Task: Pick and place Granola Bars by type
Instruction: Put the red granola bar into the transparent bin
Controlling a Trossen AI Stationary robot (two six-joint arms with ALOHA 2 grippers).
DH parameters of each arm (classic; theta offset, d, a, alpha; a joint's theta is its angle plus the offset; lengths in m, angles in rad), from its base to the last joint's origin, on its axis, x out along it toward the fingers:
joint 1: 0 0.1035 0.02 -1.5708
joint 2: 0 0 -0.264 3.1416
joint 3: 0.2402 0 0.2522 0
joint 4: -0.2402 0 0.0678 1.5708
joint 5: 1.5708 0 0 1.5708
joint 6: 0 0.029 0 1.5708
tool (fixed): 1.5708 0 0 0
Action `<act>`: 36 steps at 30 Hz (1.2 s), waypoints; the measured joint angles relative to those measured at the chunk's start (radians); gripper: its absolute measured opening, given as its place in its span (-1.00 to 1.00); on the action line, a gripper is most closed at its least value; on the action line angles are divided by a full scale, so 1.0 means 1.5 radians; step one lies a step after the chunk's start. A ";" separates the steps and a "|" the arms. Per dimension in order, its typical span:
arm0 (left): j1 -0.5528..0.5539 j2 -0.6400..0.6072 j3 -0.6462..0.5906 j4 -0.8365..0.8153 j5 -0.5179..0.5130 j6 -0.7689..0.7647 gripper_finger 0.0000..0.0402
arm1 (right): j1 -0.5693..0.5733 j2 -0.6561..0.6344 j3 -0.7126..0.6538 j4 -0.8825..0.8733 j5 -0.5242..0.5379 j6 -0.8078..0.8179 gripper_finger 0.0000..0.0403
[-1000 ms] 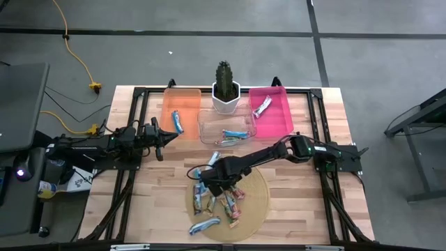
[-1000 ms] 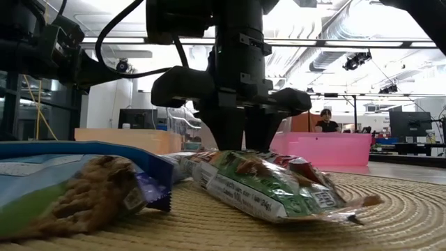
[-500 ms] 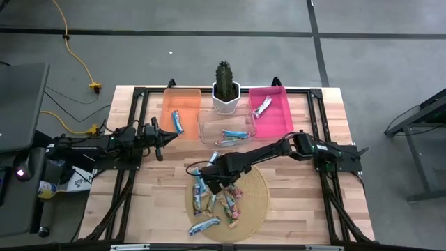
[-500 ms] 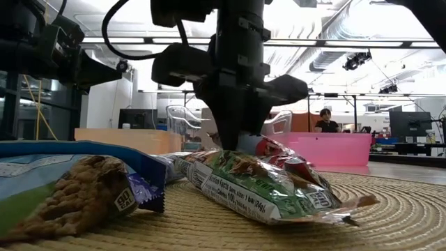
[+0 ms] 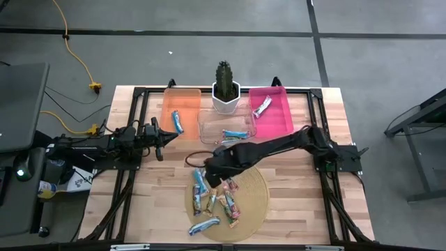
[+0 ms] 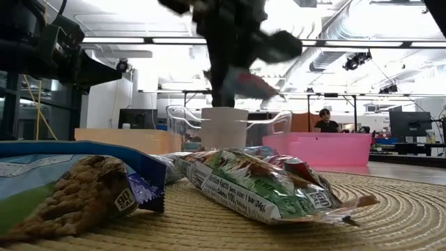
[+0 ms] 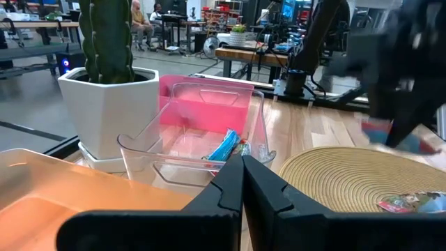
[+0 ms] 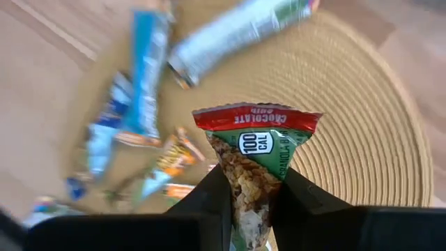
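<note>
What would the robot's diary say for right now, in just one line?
right gripper: shut on red-and-green granola bar, lifted above woven mat | left gripper: shut, waiting beside orange bin

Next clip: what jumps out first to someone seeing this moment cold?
The right gripper, lifted above the round woven mat, is shut on a red-and-green granola bar. Below it, a heap of bars crowds the mat's left half. Behind stand a cactus in a white pot, an orange bin, a clear bin and a pink bin.
</note>
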 joint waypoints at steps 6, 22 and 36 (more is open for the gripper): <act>0.000 0.000 0.000 0.000 0.000 0.000 -0.99 | 0.000 -0.072 0.000 0.036 0.079 -0.006 -0.71; 0.000 0.000 0.000 0.000 0.000 0.000 -0.99 | -0.016 -0.131 0.001 0.220 0.304 -0.276 -0.71; 0.000 0.000 0.000 0.000 0.000 0.000 -0.99 | -0.116 -0.131 0.001 0.186 0.341 -0.697 -0.71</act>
